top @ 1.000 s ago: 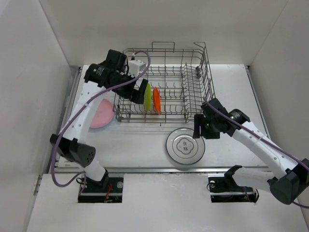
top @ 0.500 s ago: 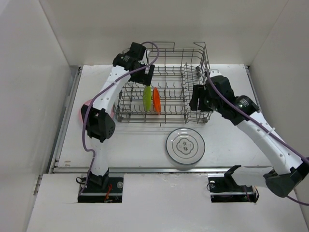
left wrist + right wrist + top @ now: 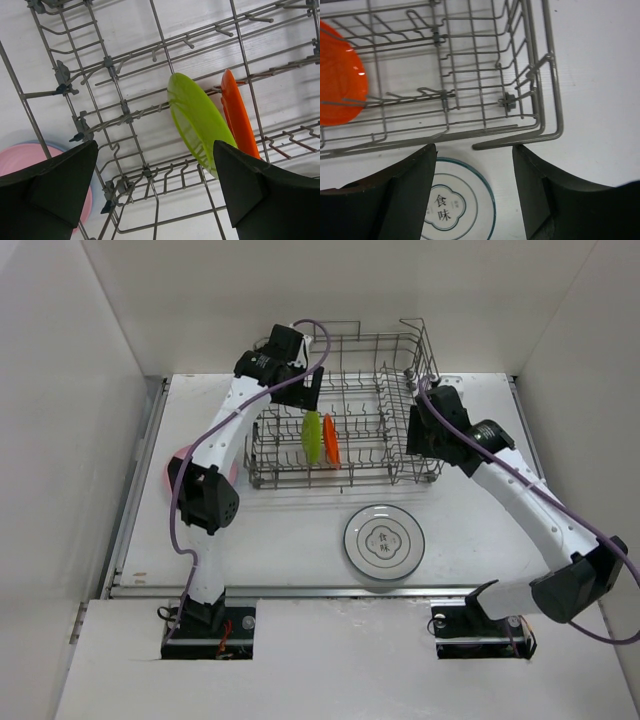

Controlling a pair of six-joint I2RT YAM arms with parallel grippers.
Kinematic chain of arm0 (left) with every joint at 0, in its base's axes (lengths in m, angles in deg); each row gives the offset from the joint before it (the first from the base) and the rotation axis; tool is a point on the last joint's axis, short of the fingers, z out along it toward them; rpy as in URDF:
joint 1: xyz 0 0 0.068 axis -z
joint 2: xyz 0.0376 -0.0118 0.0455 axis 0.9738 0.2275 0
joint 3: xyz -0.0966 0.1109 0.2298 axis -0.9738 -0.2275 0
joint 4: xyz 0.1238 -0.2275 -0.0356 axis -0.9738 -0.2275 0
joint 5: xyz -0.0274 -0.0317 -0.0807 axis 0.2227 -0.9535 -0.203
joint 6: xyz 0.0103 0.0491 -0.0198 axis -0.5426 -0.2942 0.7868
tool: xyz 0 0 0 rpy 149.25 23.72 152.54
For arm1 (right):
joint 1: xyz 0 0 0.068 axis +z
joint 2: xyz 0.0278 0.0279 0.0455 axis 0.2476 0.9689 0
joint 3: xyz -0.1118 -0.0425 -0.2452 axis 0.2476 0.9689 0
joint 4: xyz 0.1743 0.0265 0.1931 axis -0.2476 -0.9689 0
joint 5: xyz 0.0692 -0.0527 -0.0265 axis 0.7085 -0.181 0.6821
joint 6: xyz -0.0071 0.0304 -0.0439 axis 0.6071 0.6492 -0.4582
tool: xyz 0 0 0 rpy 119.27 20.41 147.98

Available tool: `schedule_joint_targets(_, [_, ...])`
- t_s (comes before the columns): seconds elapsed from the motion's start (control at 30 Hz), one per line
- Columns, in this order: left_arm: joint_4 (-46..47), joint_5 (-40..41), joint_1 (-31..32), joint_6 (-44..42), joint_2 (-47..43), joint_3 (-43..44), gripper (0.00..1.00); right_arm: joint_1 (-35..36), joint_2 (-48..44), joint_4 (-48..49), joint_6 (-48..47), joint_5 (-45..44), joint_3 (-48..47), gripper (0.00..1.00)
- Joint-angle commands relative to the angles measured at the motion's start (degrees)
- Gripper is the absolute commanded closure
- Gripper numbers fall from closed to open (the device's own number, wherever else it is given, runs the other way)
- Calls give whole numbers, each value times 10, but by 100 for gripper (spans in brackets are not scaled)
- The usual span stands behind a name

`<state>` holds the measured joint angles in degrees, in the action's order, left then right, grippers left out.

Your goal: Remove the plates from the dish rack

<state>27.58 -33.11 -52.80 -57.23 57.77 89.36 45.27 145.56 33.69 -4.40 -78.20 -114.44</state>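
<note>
White table (image 3: 290, 540) boxed in by plain white panels: a back wall (image 3: 330, 290), a left wall (image 3: 60, 390) and a right wall (image 3: 590, 360). A grey metal strip (image 3: 300, 590) edges the table's near side, a rail (image 3: 135, 500) runs down its left, and in front lies a lower white ledge (image 3: 340, 660).

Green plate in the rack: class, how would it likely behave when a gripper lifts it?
Probably stiff: the green plate holds its round shape standing on edge. Its smooth face may slip in a grip. Tilted in the rack, it might tip if nudged.
</note>
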Motion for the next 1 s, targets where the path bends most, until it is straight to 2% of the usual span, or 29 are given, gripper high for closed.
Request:
schedule_joint_targets(0.0, [0, -18, 8, -7, -21, 17, 0, -25, 12, 26, 1, -33, -47, 32])
schedule_joint_targets(0.1, [0, -18, 13, -16, -16, 24, 0, -25, 17, 38, -27, 29, -78, 32])
schedule_joint_targets(0.17, [0, -12, 19, -36, -7, 52, 0, -25, 24, 50, -40, 104, -106, 32])
schedule_joint_targets(0.27, [0, 2, 25, -47, 11, 91, 0, -25, 30, 65, -53, 137, -139, 32])
schedule_joint_targets(0.33, [6, 10, 31, -52, 24, 91, 0, -25, 49, 70, -58, 123, -167, 32])
schedule_joint_targets(0.5, [38, 59, 37, -50, 61, 95, 0, -25, 114, 94, -65, -24, -261, 33])
schedule_joint_targets(0.6, [50, 83, 37, -45, 80, 101, 0, -30, 141, 89, -65, -80, -299, 33])
schedule_joint_targets(0.83, [45, 55, 42, -45, 91, 90, 2, -59, 161, 82, -45, -161, -283, 32])
schedule_joint_targets(0.97, [28, 86, 48, -45, 91, 90, 2, -100, 181, 82, -30, -150, -278, 29])
